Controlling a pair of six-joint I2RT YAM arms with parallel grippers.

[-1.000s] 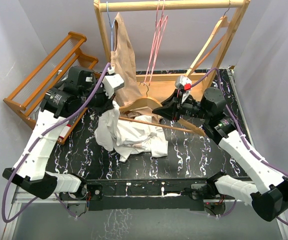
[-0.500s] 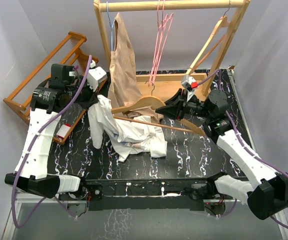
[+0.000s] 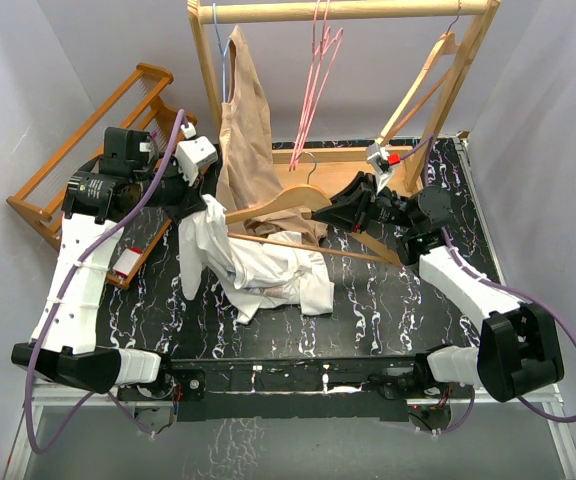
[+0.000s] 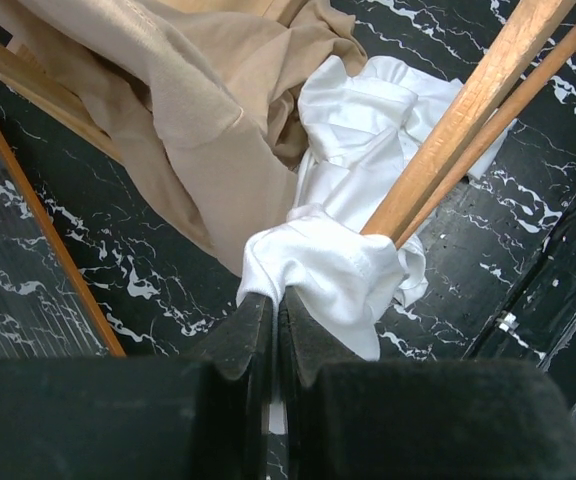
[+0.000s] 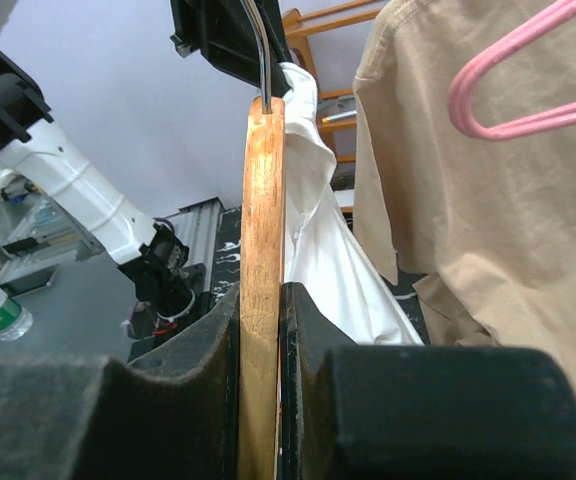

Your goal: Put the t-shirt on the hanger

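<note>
The threading step was judged to be in hand. The left tool (image 4: 273, 302) was seen pinched shut on a fold of the white t-shirt (image 4: 340, 268) close to a stitched opening, which was held lifted off the black marbled counter (image 3: 388, 310). The rest of the shirt was left trailing down in a crumpled heap on the counter, between the two arms. The right tool (image 5: 260, 298) was clamped narrow on the edge of a wooden hanger (image 3: 278, 203), which was held out towards the left arm. In the left wrist view, one end of that hanger was seen entering the raised opening, though how far it reached inside was hidden by the cloth. The pink hangers (image 3: 316, 80) were left hanging on the rail (image 3: 348, 11), touched by neither tool, beside a beige garment (image 3: 243, 130). For the next move, the hanger would probably need to be pushed further through while the opening was kept stretched, so that the shoulder could be seated. Care would be called for so that the beige garment, draped just beside the shirt, was not snagged.
</note>
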